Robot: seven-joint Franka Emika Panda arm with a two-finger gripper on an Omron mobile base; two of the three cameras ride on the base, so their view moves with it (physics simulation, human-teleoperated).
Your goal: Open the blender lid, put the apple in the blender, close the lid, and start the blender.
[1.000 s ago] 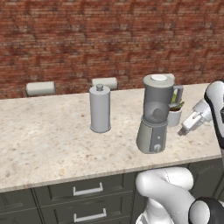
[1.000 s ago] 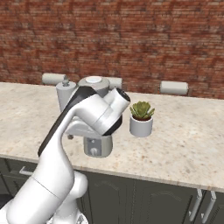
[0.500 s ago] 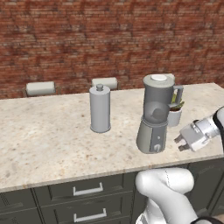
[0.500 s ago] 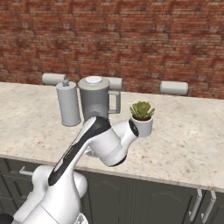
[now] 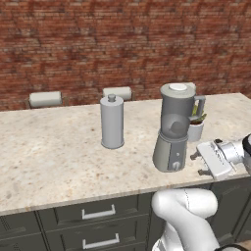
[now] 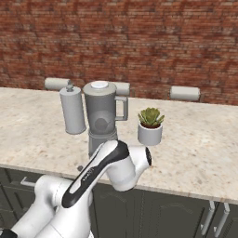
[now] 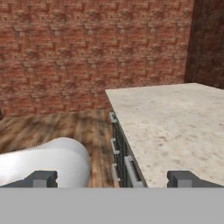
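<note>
The grey blender stands on the stone counter, its translucent jar upright on the cone base. The flat blender lid with its white centre cap rests on the jar's top. My gripper hangs low at the counter's front edge, just right of the blender base and level with it, pointing left. In the hand view my gripper is open, its fingertips wide apart with nothing between them. The apple is hidden. A dim rounded shape shows inside the jar; I cannot tell what it is.
A tall grey canister with a knob top stands left of the blender. A small potted plant sits right of and behind it. Pale rolls lie along the brick wall. My arm covers the blender base in the right base view.
My arm has swung down from beside the jar to the counter's front edge by the blender base. Blender, lid and canister have not moved.
</note>
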